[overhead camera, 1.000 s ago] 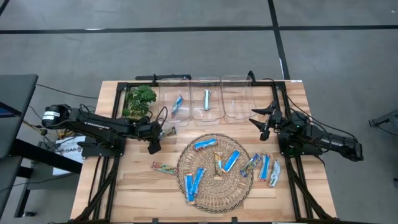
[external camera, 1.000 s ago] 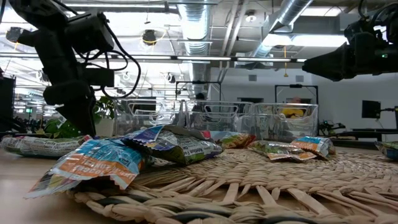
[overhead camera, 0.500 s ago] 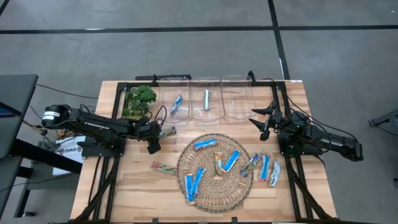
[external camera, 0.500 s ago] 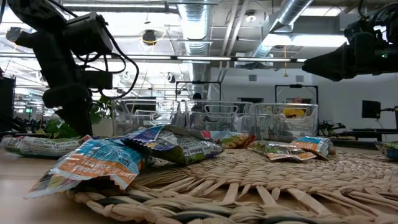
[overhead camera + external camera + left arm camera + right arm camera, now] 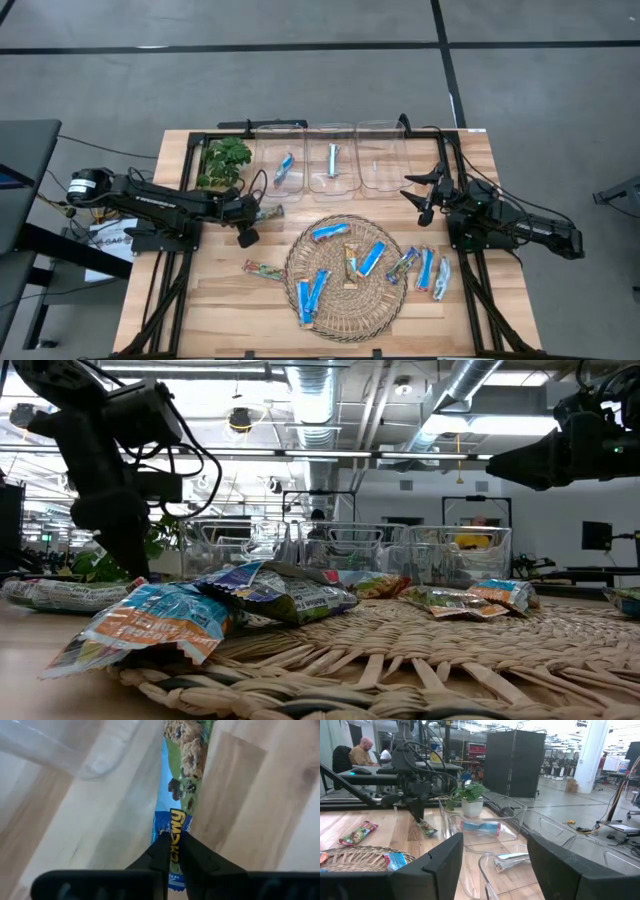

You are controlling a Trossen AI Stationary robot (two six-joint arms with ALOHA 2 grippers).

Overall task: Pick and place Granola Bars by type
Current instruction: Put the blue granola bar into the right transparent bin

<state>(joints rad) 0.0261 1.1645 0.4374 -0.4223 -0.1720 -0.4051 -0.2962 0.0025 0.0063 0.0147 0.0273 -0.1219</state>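
High view, whole table: wooden table [image 5: 200,300] with round wicker mat [image 5: 345,280] at near centre; three clear bins along the far edge. Left bin [image 5: 281,160] holds one bright blue bar [image 5: 286,167]; middle bin [image 5: 331,158] holds one pale silver bar [image 5: 333,159]; right bin [image 5: 381,157] shows no bar. Granola Bars [image 5: 370,259] lie across the mat, three more [image 5: 428,270] on the wood just right of it, one multicoloured bar [image 5: 263,270] on the wood left of it. Potted plant [image 5: 223,162] at far left. Left gripper [image 5: 249,217] sits at a multicoloured bar [image 5: 270,213] near the left bin; right gripper [image 5: 426,196] hangs right of the bins, over bare wood

Low view, table height: adds what the overhead cannot, the crumpled wrappers [image 5: 160,615] raised on the mat's weave, the bins seen edge-on behind them, the left arm [image 5: 105,480] descending to the table at left. Its fingertips are hidden behind the bars

Left wrist view: only this one settles the grip; the two fingers [image 5: 162,855] are clenched on the end of the multicoloured bar [image 5: 182,780], which lies flat on the wood beside the bin's clear corner [image 5: 95,762]

Right wrist view: own fingers [image 5: 440,865] spread apart, holding nothing; bins from the side with blue bar [image 5: 480,827] and silver bar [image 5: 512,860] inside; left gripper [image 5: 417,810] down on its bar [image 5: 427,827]; a seated person [image 5: 362,754] in the room beyond
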